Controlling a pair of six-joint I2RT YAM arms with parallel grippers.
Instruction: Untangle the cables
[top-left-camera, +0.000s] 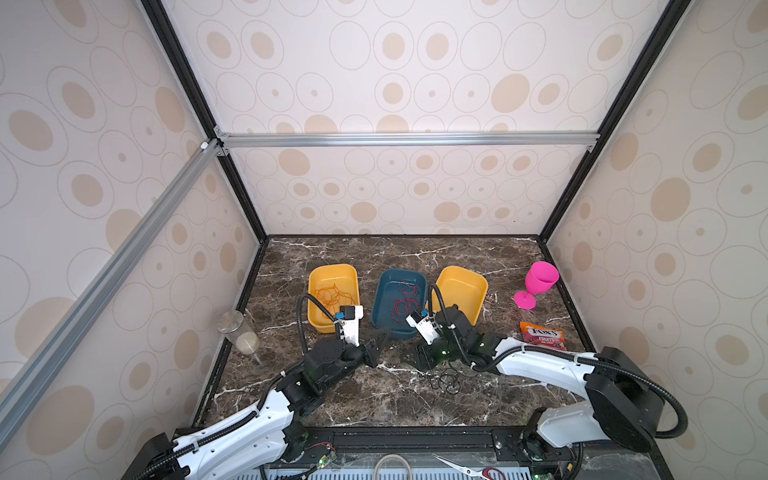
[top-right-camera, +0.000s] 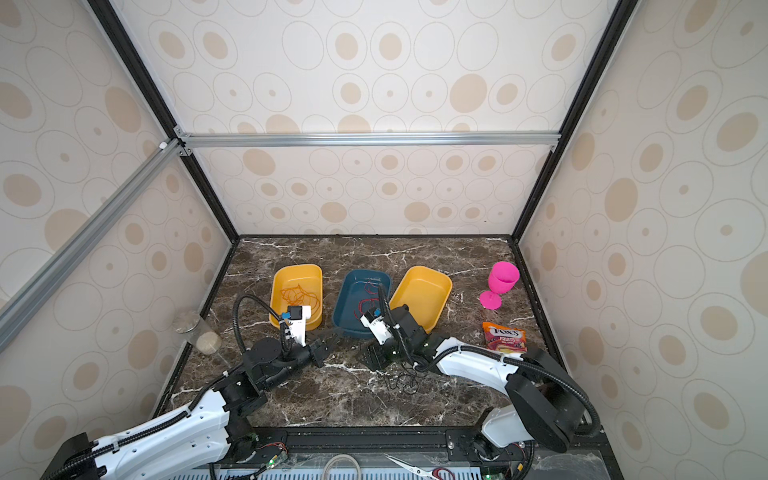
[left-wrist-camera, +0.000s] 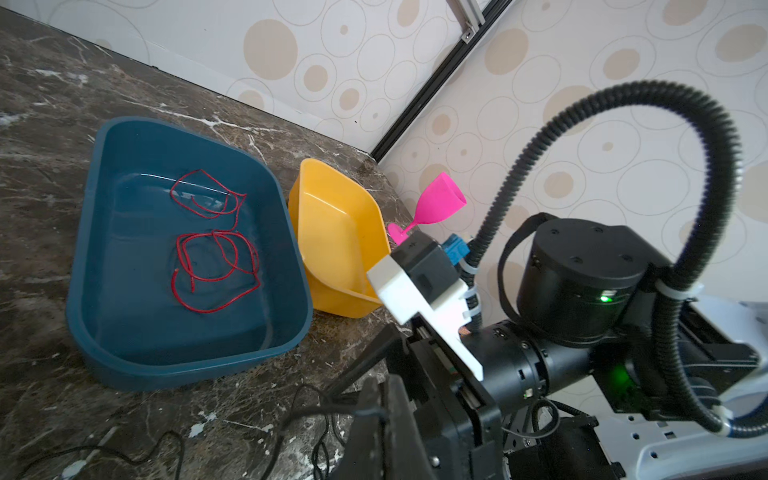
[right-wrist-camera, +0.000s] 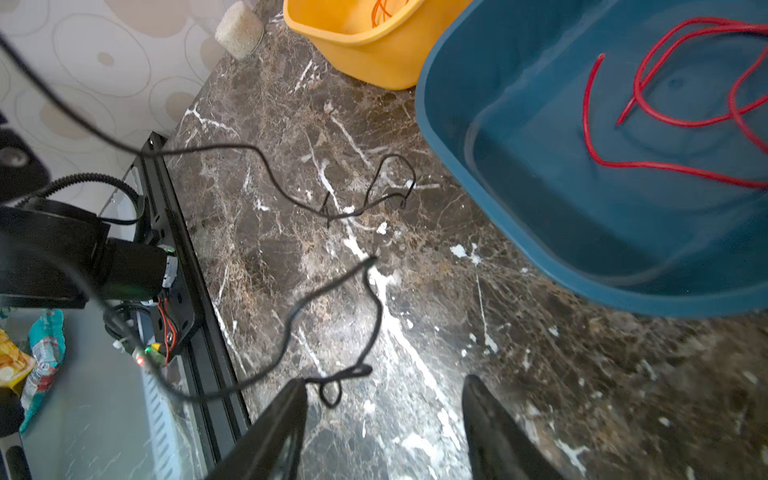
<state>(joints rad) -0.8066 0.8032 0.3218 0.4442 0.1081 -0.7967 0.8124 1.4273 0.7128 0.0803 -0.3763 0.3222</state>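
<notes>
A thin black cable (top-left-camera: 446, 382) (top-right-camera: 403, 382) lies in loose loops on the marble between the two arms. My left gripper (top-left-camera: 378, 343) (top-right-camera: 326, 345) (left-wrist-camera: 376, 411) is shut on a strand of this black cable. My right gripper (top-left-camera: 415, 357) (top-right-camera: 374, 357) (right-wrist-camera: 384, 395) hangs open just above the table with nothing between its fingers; a small knot of the black cable (right-wrist-camera: 349, 372) sits beside one fingertip (right-wrist-camera: 293, 395). The red cable (top-left-camera: 403, 303) (left-wrist-camera: 216, 266) (right-wrist-camera: 648, 166) lies in the blue tray (top-left-camera: 384, 291) (left-wrist-camera: 187, 374). The orange cable (top-left-camera: 332, 295) (top-right-camera: 299, 297) lies in the left yellow tray (top-left-camera: 313, 278).
A second yellow tray (top-left-camera: 461, 291) (left-wrist-camera: 332, 232) stands right of the blue one with nothing in it. A pink goblet (top-left-camera: 538, 282) and a candy bag (top-left-camera: 542, 336) are at the far right, a clear jar (top-left-camera: 239, 332) at the left wall, scissors (top-left-camera: 465, 469) past the front rail.
</notes>
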